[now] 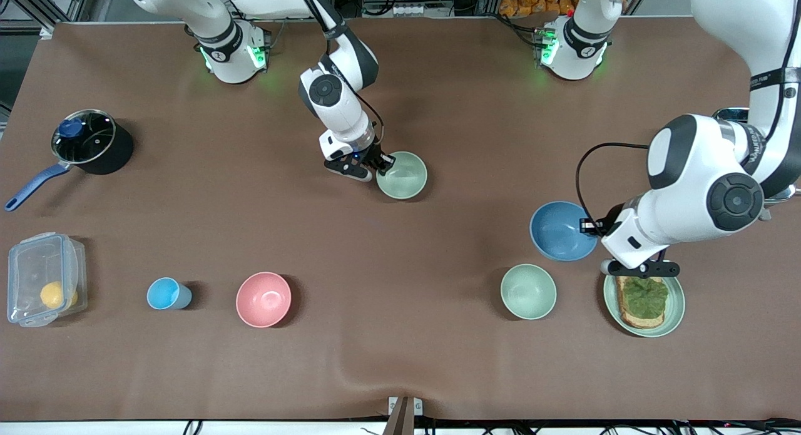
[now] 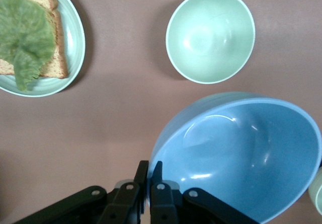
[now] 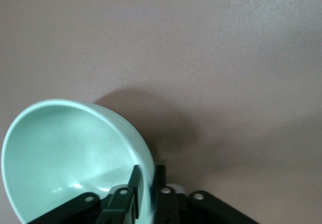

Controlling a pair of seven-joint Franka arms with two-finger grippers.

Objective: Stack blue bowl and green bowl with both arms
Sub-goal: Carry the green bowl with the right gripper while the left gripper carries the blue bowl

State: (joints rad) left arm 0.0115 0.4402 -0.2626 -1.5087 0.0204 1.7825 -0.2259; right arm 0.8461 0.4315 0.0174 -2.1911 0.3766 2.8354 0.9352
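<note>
The blue bowl (image 1: 562, 231) is toward the left arm's end of the table. My left gripper (image 1: 589, 225) is shut on its rim. In the left wrist view the blue bowl (image 2: 241, 153) hangs tilted from my left gripper (image 2: 149, 166), one finger inside the rim and one outside. The green bowl (image 1: 403, 176) is near the table's middle. My right gripper (image 1: 385, 164) is opening at its rim. In the right wrist view the green bowl (image 3: 65, 153) is tilted in my right gripper (image 3: 147, 171), with its shadow on the table.
A paler mint-green bowl (image 1: 528, 291) (image 2: 210, 36) sits nearer the front camera than the blue bowl, beside a pale-green plate (image 1: 677, 310) (image 2: 75, 30) with toast and lettuce. A pink bowl (image 1: 263, 299), light-blue cup (image 1: 166, 293), clear lidded container (image 1: 44, 278) and lidded pot (image 1: 87, 141) stand toward the right arm's end.
</note>
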